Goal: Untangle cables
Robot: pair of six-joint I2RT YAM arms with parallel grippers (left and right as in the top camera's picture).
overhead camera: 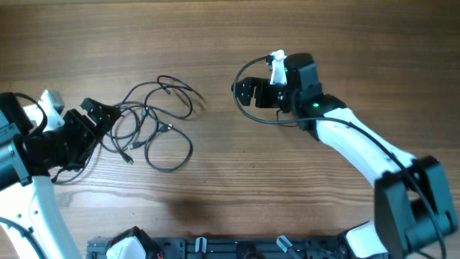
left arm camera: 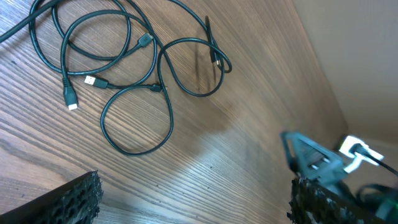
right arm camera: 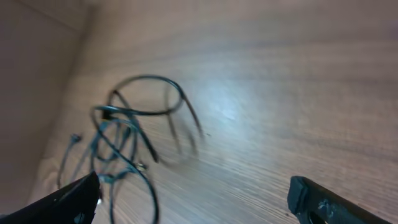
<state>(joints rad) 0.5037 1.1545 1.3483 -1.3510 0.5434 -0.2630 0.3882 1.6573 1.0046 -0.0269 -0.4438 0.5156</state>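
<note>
- The right wrist view is blurred: the cables [overhead camera: 152, 124] are only a smeared dark tangle at its left, and we cannot make out any plugs there
- In both wrist views the fingers are cut off by the lower edge, so we see just their tips in the bottom corners
- From overhead the left arm runs out of the picture at the left edge, and a black frame [overhead camera: 237, 248] is cut off by the lower edge
- At the right of the left wrist view stands a bluish shape with a white piece; it is part of the right arm
- The cables lie in loose overlapping loops on the table [overhead camera: 287, 180], left of centre, just beside the left gripper [overhead camera: 108, 119] and well apart from the right gripper [overhead camera: 248, 92]
- Only the left wrist view shows the plugs [left arm camera: 70, 99] clearly, pale tips lying inside the loops; from overhead they are tiny specks
- The left wrist view shows its jaws spread wide with bare wood between them and the cables lying beyond the tips, so this gripper holds nothing
- The right wrist view shows its jaws wide apart as well, over bare table, gripping nothing
- The overhead view shows both arms together, the right one reaching in from the lower right
</note>
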